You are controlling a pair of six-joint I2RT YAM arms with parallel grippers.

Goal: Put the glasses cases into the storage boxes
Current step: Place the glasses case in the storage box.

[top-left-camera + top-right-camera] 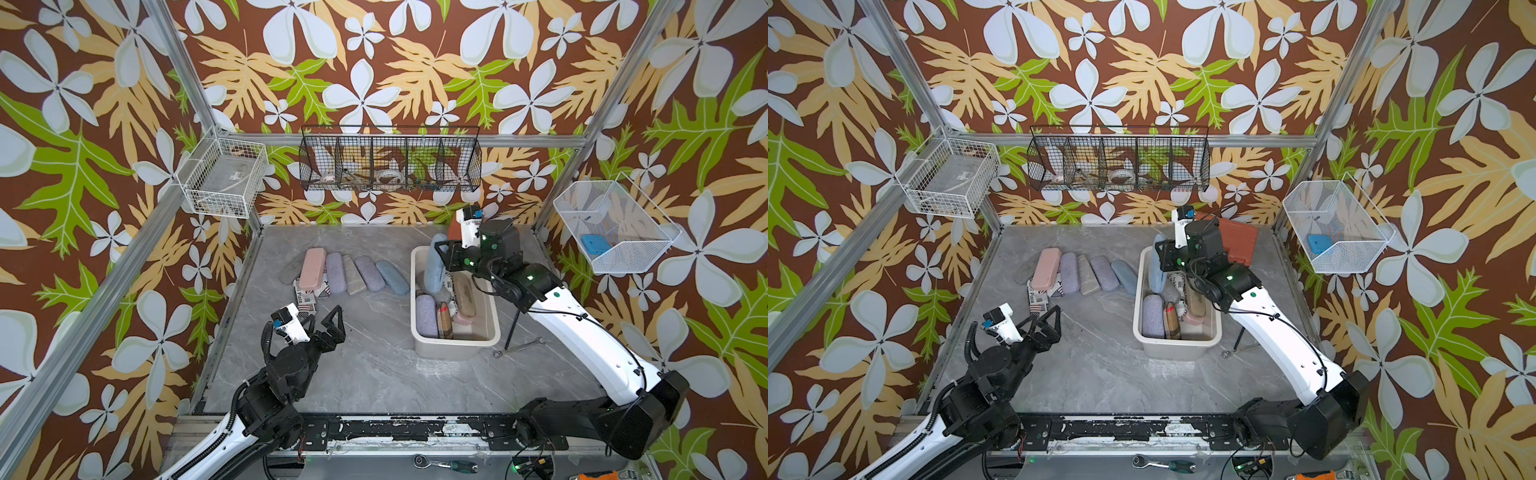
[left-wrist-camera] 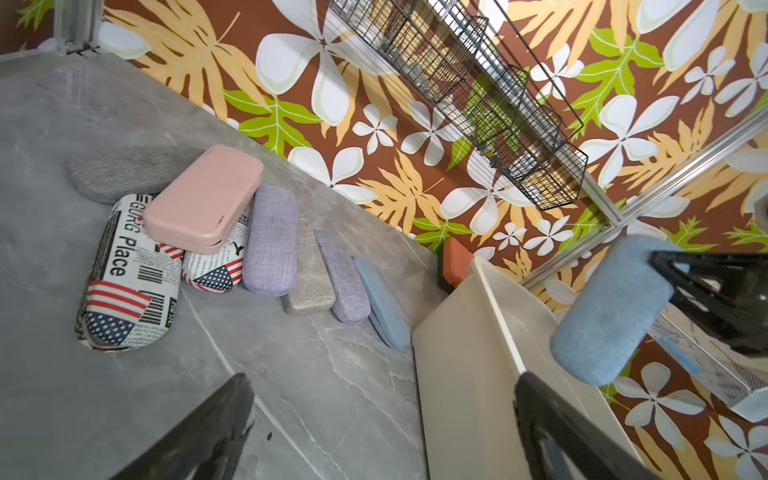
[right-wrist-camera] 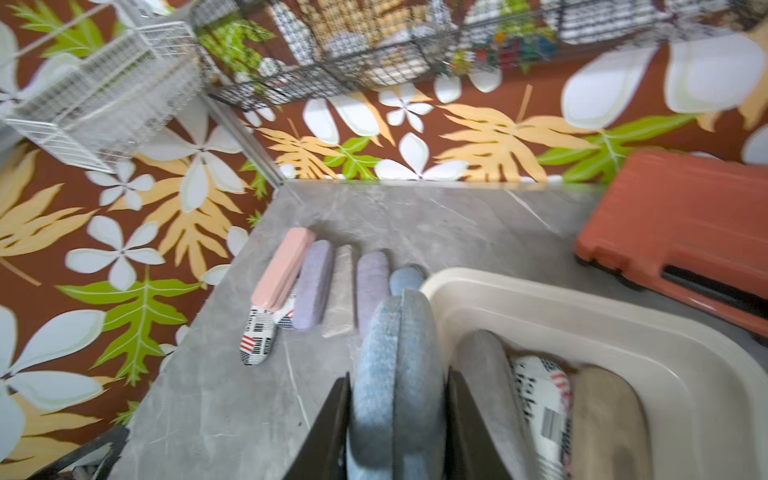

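As I look down over my rig, a grey marble-look table fills the floor of the cell. On its right half sits the storage box, a smooth cream-white plastic tub, rectangular with rounded corners and a rolled rim.

My right gripper hangs over the tub's far left corner, its jaws pinched on a light blue case. That case is oblong, rounded and fabric-textured, and it stands on end. I cannot tell whether its lower end is below the rim. In the right wrist view the black fingers press its two broad sides.

My left gripper hovers above the near left part of the table, jaws spread wide and empty.

Just beyond it, toward the far side, glasses cases lie in a loose row on the table. From the left come:
- a grey woven case
- a smooth pink hard case propped on two newspaper-print cases
- a lavender fabric case
- a beige stone-look case
- a second lavender case
- another blue case, nearest the tub

Inside the tub lie more cases, among them a lavender one, a plaid one and a tan one.
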